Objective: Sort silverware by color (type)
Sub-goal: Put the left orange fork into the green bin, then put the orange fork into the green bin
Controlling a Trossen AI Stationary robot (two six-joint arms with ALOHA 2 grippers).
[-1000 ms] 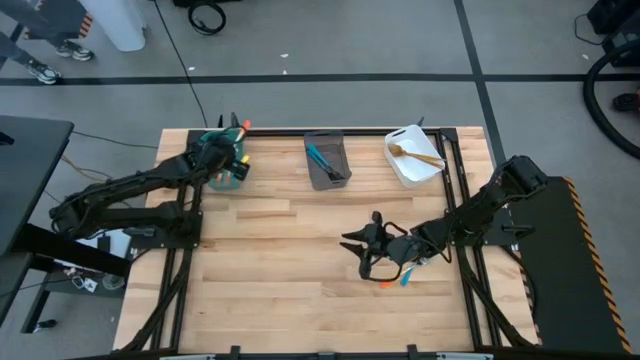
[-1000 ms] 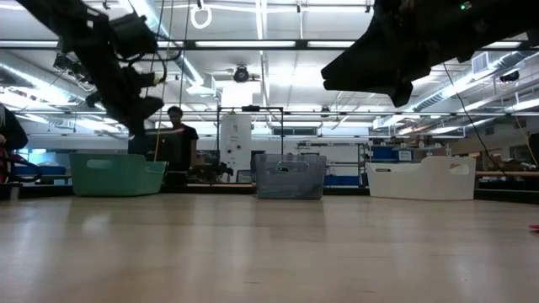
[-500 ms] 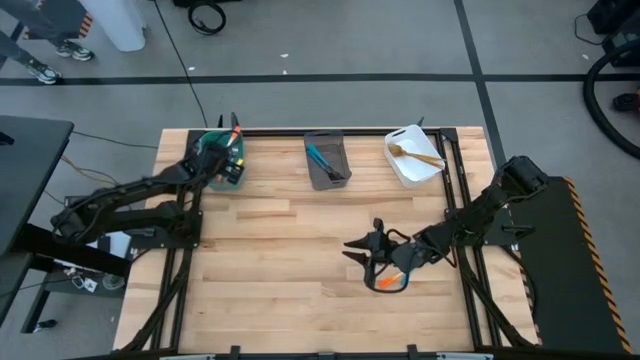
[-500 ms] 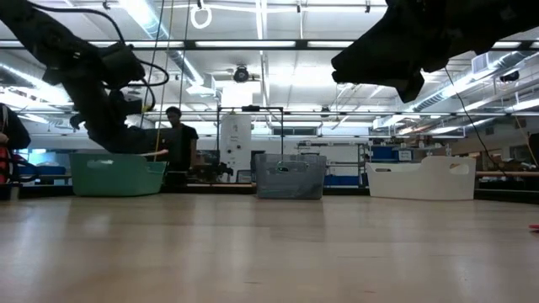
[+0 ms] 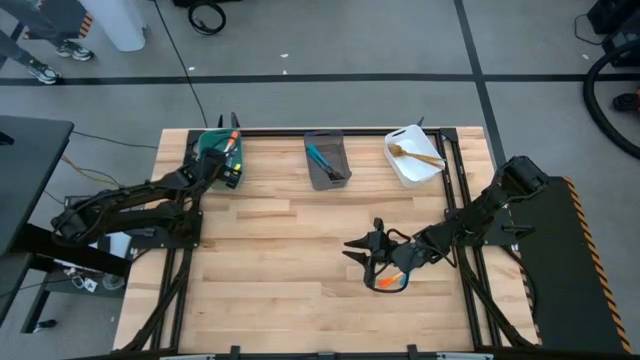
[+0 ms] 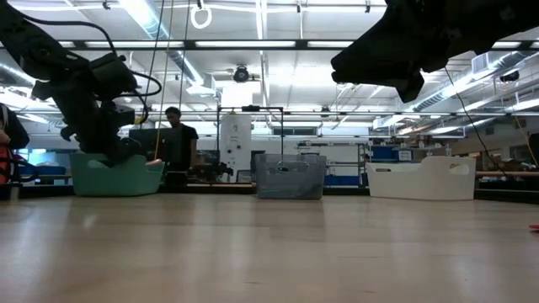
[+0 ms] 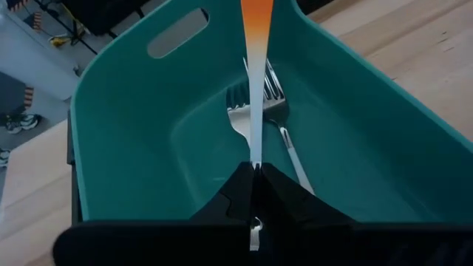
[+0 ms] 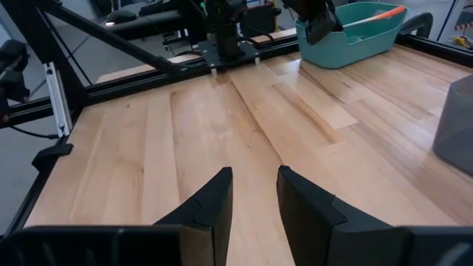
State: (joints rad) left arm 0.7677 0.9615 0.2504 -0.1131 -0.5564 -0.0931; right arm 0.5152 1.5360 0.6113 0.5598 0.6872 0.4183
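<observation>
My left gripper (image 7: 254, 168) is shut on an orange-handled fork (image 7: 256, 44) and reaches down into the teal bin (image 7: 118, 148) at the table's far left (image 5: 213, 148). Two forks (image 7: 275, 111) lie on that bin's floor. My right gripper (image 5: 358, 256) hovers open over the table's right middle, nothing between its fingers (image 8: 253, 193). Another orange-handled fork (image 5: 385, 284) lies on the table under it, partly hidden. My left gripper pinches the fork's silvery shank (image 7: 255, 151) between its two fingers. The fork lies along them, and the fingers slant down from the table's near side. The orange handle (image 7: 256, 18) juts forward over the bin. A short silvery end (image 7: 254, 238) shows behind the fingertips.
A grey bin (image 5: 328, 160) with blue-handled forks stands at the far middle, and a white bin (image 5: 413, 156) with a golden-tan fork at the far right. Bare wood lies between the arms. A person (image 6: 178, 143) stands in the room beyond the table.
My left gripper has come down with the orange-handled fork from above the teal bin, staying shut on it; the fork now reaches low into the bin.
</observation>
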